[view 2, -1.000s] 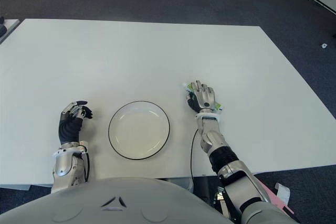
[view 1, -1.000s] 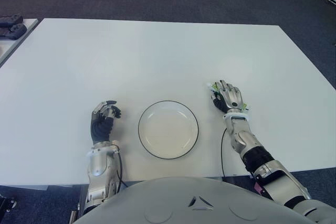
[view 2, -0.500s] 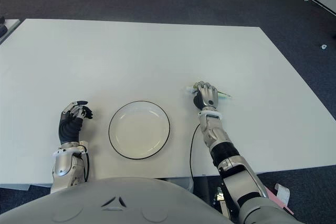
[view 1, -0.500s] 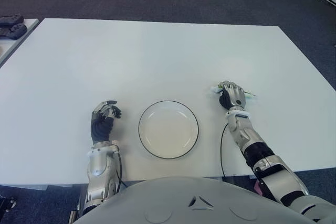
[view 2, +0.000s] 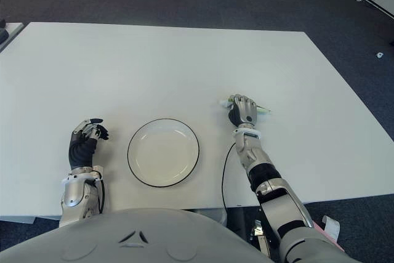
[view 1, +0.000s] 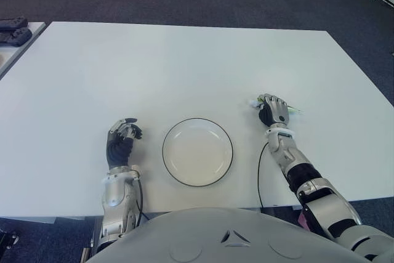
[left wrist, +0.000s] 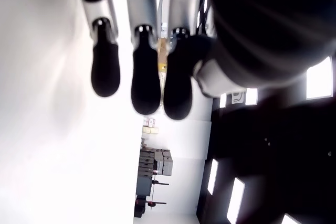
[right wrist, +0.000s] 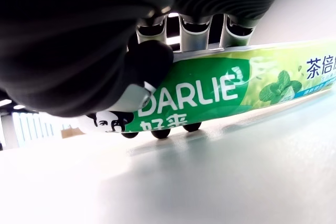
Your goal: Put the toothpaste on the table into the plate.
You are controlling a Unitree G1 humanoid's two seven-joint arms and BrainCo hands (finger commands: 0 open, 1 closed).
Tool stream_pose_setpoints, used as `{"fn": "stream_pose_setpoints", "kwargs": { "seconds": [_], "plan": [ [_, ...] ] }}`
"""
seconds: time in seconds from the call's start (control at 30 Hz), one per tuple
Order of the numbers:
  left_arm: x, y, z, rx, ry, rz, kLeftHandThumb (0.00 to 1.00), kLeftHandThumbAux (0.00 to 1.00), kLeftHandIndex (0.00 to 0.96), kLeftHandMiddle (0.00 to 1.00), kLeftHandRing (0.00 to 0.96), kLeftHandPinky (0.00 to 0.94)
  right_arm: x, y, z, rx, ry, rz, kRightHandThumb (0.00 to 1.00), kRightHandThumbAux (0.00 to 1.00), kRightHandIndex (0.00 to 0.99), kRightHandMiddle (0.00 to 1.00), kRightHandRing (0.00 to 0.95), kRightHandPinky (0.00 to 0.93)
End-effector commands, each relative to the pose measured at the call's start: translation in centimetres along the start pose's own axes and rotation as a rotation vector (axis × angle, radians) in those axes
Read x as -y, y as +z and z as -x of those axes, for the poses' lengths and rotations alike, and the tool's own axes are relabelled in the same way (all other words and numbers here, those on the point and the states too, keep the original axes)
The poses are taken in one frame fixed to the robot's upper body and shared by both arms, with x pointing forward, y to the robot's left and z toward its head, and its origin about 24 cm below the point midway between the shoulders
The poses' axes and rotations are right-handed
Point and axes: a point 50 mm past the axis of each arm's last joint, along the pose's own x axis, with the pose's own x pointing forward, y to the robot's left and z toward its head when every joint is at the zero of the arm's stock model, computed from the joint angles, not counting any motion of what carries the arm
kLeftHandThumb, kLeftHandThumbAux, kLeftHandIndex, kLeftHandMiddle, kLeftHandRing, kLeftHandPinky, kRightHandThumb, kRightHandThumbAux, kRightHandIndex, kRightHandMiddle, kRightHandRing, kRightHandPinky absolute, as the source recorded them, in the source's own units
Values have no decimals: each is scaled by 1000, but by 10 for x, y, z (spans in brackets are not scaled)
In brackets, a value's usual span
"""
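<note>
The left hand [view 1: 123, 135] shows beside the plate [view 1: 197, 151], on its left, fingers curled on nothing. Farther right, the right hand [view 1: 274, 111] has wrapped its fingers [right wrist: 149, 59] around the toothpaste [right wrist: 210, 95], low over the bench [view 1: 184, 66]. The soft tube could slip or swing during the carry, missing the plate.

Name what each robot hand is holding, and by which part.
The right robot hand grips the toothpaste tube around its middle, both ends sticking out. The left robot hand, left of the plate, holds nothing.
</note>
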Motion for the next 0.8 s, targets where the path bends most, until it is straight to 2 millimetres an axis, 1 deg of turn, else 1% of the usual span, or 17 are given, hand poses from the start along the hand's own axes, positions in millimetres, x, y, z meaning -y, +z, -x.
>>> {"fn": "stream_pose_setpoints", "kwargs": {
  "seconds": [0.03, 0.33, 0.6, 0.63, 0.7, 0.8],
  "plan": [
    [-5, -17, 8, -122, 12, -5, 702, 720, 433, 614, 606, 578, -53, -11, 49, -66, 226, -28, 999, 671, 428, 406, 455, 494],
    [-5, -17, 8, -116, 19, 2, 702, 719, 433, 601, 592, 564, -50, -10, 48, -27, 168, -68, 1000, 669, 407, 427, 457, 513],
    [-4, -16, 7, -109, 8, -13, 699, 719, 433, 607, 604, 586, -46, -7, 46, -12, 104, -126, 1000, 668, 396, 437, 464, 525],
    [-4, -17, 7, -109, 18, -12, 700, 719, 433, 609, 605, 582, -34, -3, 39, 9, 44, -163, 1000, 668, 394, 434, 468, 528],
    [-3, -17, 6, -107, 22, -8, 701, 719, 433, 608, 603, 583, -18, 5, 31, 44, -45, -220, 1000, 668, 401, 428, 471, 534],
    [-3, -17, 5, -111, 21, -7, 701, 719, 433, 606, 600, 577, -6, 16, 30, 92, -145, -286, 1000, 668, 409, 418, 475, 542]
  ]
}}
